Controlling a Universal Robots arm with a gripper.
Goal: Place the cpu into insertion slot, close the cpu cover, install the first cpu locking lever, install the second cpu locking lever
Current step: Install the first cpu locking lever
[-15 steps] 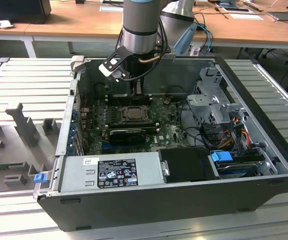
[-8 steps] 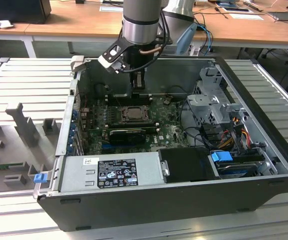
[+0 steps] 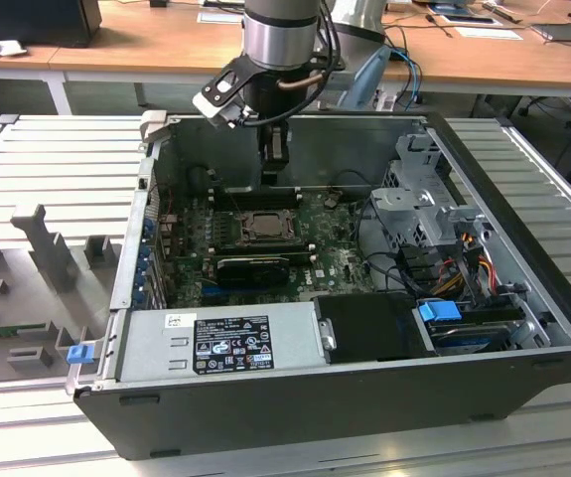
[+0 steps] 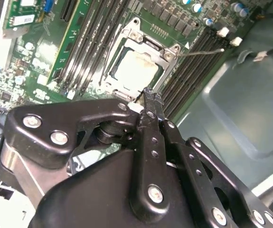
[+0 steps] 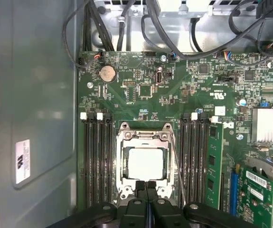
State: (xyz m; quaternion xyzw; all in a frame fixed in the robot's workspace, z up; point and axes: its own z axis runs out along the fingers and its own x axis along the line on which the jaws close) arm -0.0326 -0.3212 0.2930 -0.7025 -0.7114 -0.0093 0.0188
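Two jaws pressed together, empty, the gripper (image 5: pixel 146 183) hangs at the lowered cover's (image 5: pixel 145 137) edge (cpu (image 5: pixel 145 163) showing through its window).

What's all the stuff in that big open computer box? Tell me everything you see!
computer case: one, black, open, on the ribbed grey table
power supply: one, grey, inside the case
cables: several, mixed colours, inside the case
circuit board: one, green, on the case floor
cpu: one, pale silver, mid-board
cpu cover: one, silvery, down around the cpu
memory slots: two banks, black, flanking the cover
coin battery: one, silver, on the board
robot arm: one, grey, above the case
claw: one, black, shut, at the cover's edge
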